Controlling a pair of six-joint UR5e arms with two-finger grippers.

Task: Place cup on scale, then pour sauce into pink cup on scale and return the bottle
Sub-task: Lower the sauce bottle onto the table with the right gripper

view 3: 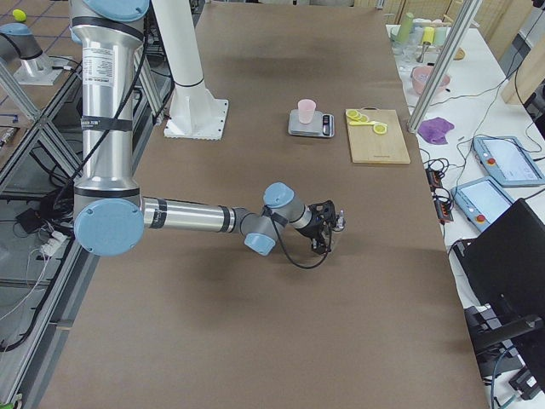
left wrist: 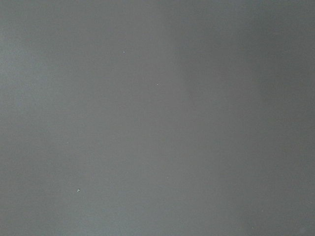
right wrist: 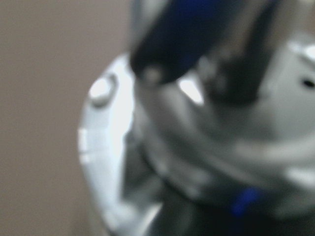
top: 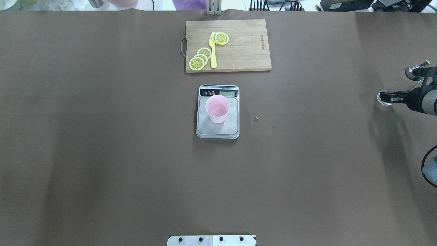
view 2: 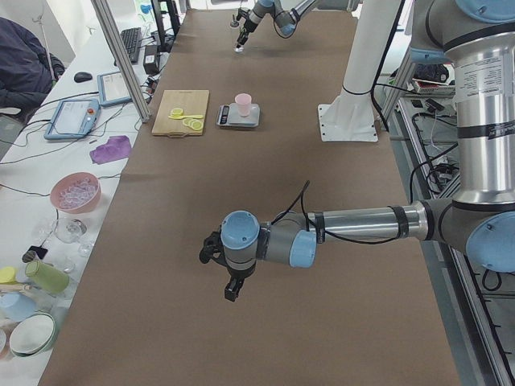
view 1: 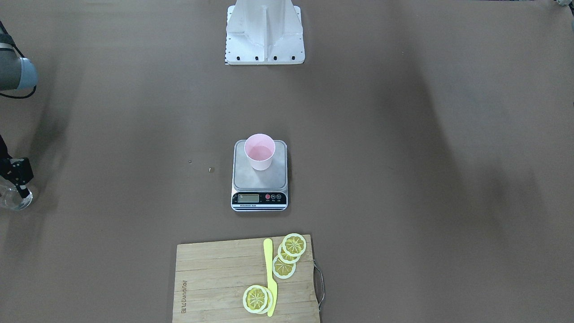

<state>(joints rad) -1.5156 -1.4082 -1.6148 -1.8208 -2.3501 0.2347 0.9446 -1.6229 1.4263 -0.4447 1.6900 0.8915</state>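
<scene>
With the cup point(top: 217, 108) on the scale point(top: 217, 131), I'd seat the bottle point(view 1: 10, 201) upright at the table's right end before unclamping the right gripper point(top: 396, 96); the left gripper is empty.

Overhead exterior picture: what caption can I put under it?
Pink cup sits on the scale; right claw at the bottle, far right.
</scene>
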